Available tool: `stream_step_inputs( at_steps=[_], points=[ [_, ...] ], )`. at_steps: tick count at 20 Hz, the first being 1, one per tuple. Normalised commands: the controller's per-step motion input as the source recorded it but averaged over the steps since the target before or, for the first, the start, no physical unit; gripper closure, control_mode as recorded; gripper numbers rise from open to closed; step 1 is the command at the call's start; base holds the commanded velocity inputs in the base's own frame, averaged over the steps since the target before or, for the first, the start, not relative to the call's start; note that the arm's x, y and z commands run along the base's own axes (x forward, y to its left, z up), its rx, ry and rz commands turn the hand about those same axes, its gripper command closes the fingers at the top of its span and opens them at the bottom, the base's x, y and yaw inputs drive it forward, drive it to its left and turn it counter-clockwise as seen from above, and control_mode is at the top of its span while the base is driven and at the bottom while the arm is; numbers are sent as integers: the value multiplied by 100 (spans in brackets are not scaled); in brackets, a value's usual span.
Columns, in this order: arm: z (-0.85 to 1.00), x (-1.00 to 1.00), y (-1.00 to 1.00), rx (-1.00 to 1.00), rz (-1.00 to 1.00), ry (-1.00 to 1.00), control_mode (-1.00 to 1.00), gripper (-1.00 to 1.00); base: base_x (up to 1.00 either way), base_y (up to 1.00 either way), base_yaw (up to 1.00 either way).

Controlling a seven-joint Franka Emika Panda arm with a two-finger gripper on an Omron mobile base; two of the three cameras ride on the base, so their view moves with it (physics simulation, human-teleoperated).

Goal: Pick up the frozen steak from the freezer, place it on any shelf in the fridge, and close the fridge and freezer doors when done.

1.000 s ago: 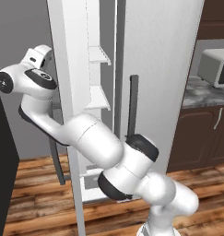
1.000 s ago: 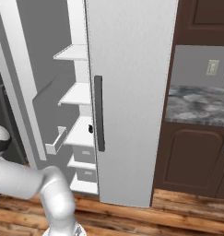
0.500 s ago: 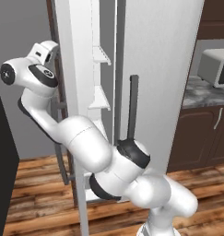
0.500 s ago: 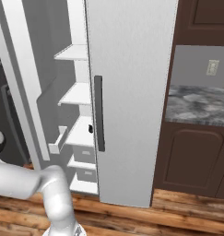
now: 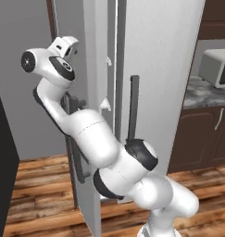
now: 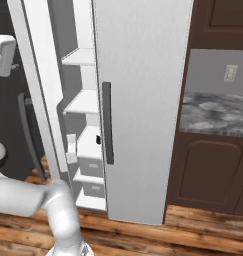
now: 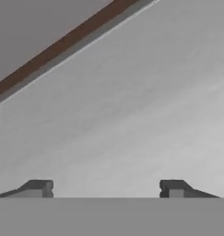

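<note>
Against the outer face of the freezer door (image 5: 93,69), high up, the gripper (image 7: 106,189) sits released, its two tips spread wide with nothing between them; the hand view shows flat pale grey door surface just ahead of them. The freezer door stands partly ajar, edge-on in the left base view, with its dark bar handle (image 5: 72,139) behind the arm's forearm. Through the gap the freezer (image 6: 85,145) shows white shelves (image 6: 80,56) above and grey drawers (image 6: 90,167) below. A small black lump (image 6: 98,140) lies at the back of the lower shelf, next to the fridge door's edge. The frozen steak cannot be made out in any view. The fridge door (image 6: 140,100) looks shut, its dark vertical handle (image 6: 107,122) facing the base. The arm's elbow and shoulder cross in front of both doors in the left base view. To the right: a marbled grey counter (image 6: 213,112) on dark brown cabinets (image 6: 205,172), a microwave (image 5: 216,68) on it, a wall outlet (image 6: 230,73) above. Wooden floor (image 6: 168,232) below.
</note>
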Motion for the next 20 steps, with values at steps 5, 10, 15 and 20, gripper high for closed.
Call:
stream_step_inputs(
  at_steps=[5, 10, 15, 20],
  points=[
    [0, 42, -96, 8, 0, 0, -100, -100, 0, 0, 0],
    [0, 56, -74, 7, 0, -2, -100, -100, 0, 0, 0],
    [0, 57, -50, 5, 0, -5, -100, -100, 0, 0, 0],
    [0, 61, -33, 3, 0, 0, -100, -100, 0, 0, 0]
  ],
)
